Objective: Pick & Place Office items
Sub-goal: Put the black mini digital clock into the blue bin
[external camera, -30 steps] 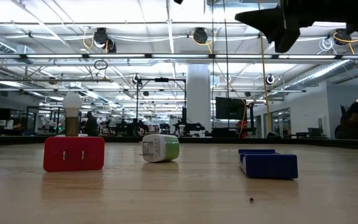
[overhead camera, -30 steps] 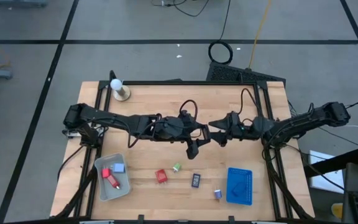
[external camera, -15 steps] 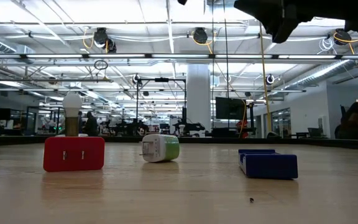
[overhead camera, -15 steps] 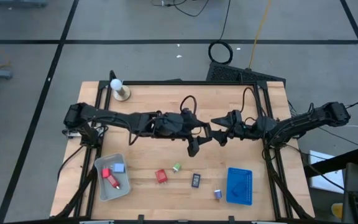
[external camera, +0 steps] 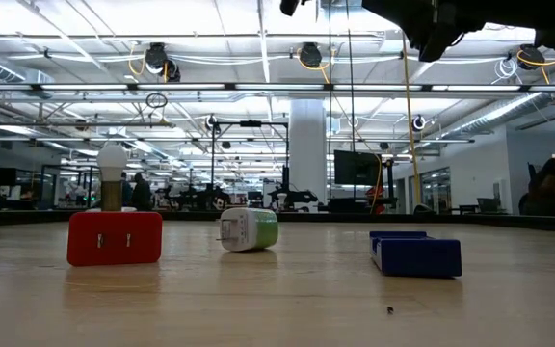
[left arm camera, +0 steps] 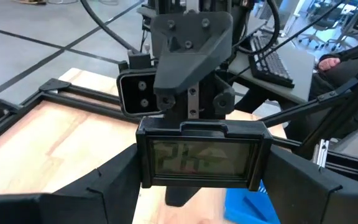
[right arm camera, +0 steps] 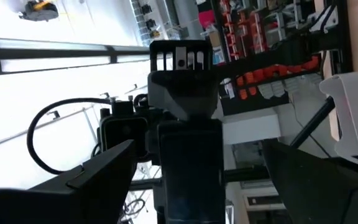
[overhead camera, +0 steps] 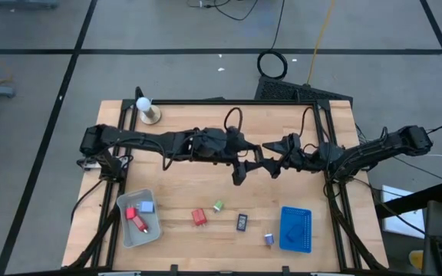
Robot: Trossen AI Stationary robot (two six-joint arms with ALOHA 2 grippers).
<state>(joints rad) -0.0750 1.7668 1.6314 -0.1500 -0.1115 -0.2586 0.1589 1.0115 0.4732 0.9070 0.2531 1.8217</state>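
My left gripper (overhead camera: 240, 167) hangs high over the middle of the table, shut on a black rectangle with a small window (left arm camera: 201, 155). My right gripper (overhead camera: 271, 162) faces it from the table's right, open. Its fingers (right arm camera: 104, 171) stand on either side of the rectangle (right arm camera: 188, 168) with a gap on each side. On the table near the near edge lie a red block (overhead camera: 199, 217), a green-white bit (overhead camera: 219, 205), a second black rectangle (overhead camera: 242, 221) and a purple bit (overhead camera: 268, 238). Red and light-blue pieces lie in the grey tray (overhead camera: 126, 230). My left gripper pinches the black rectangle between its two fingers (left arm camera: 114, 183), one on each short end (left arm camera: 146, 155). The fingers come at it roughly level from the table's left. The rectangle is lifted clear, high above the table, with its long side across the fingers.
A blue tray (overhead camera: 295, 228) lies at the near right, and the white bulb on its wooden base (overhead camera: 145, 108) stands at the far left. In the low view the red block (external camera: 115, 237) and green-white bit (external camera: 249, 229) sit well below both arms.
My left gripper has risen a little and drifted toward the far edge, keeping its hold on the black rectangle; in the low view only its tip still shows at the picture's top. The right gripper has stayed close in front of it.
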